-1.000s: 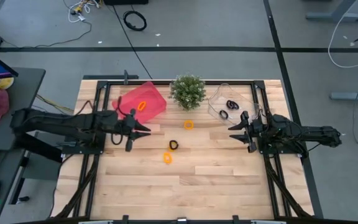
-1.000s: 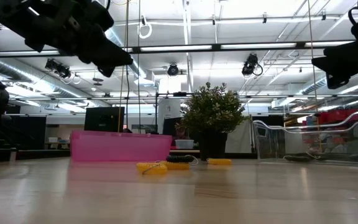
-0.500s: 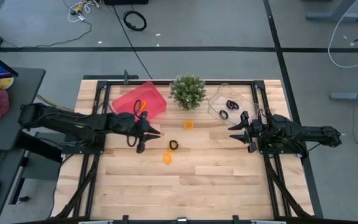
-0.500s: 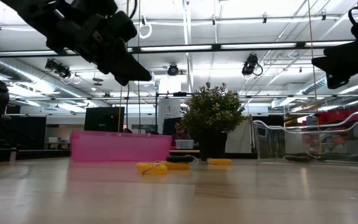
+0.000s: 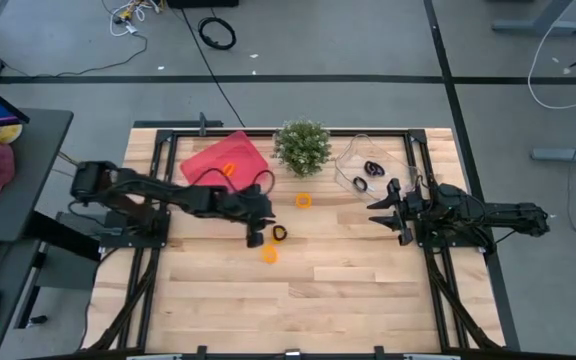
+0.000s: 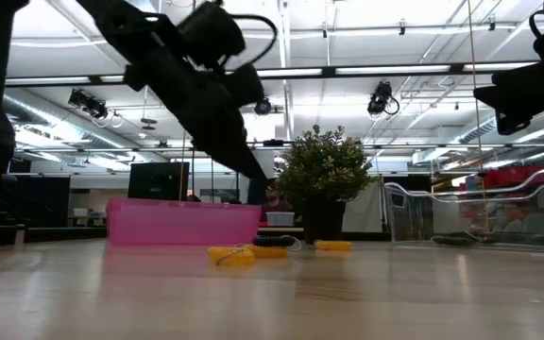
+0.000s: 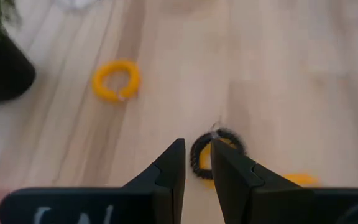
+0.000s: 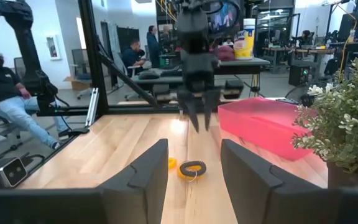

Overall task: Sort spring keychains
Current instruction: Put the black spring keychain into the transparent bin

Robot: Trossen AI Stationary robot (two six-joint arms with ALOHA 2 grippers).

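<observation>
At frame centre of the high view: left end effector (image 5: 255, 236), fingers slightly apart, empty, above black spring keychain (image 5: 279, 233). Orange spring keychains (image 5: 269, 254) just below and at (image 5: 303, 200). Right of centre: right end effector (image 5: 388, 212), fingers apart, empty, above worktop (image 5: 348, 290).

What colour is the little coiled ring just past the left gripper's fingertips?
The spring keychain is black, lying over an orange one; the left wrist view shows it best.
</observation>
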